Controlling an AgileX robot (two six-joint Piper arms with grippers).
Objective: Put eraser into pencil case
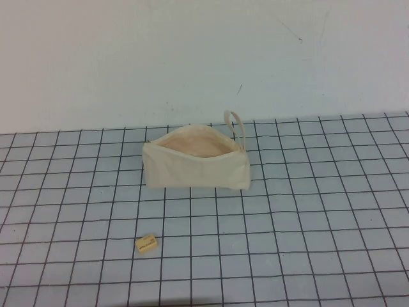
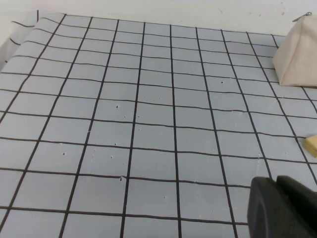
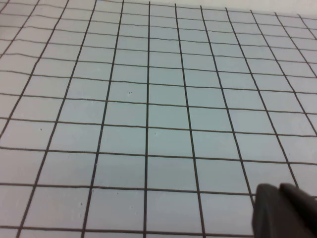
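Note:
The eraser (image 1: 147, 244) is a tiny pale yellow-tan block lying on the grid mat at the front left. The pencil case (image 1: 195, 165) is a cream canvas pouch standing in the middle, its mouth open on a peach lining, with a loop strap (image 1: 234, 123) at its right end. Neither arm shows in the high view. In the left wrist view my left gripper (image 2: 276, 181) is shut and empty low over the mat, with the eraser (image 2: 311, 145) just beyond it and the pouch (image 2: 297, 59) farther off. My right gripper (image 3: 279, 189) is shut and empty over bare mat.
A grey mat with a black grid (image 1: 307, 211) covers the table. A white wall (image 1: 204, 57) rises behind its far edge. The mat's left border (image 2: 10, 44) shows in the left wrist view.

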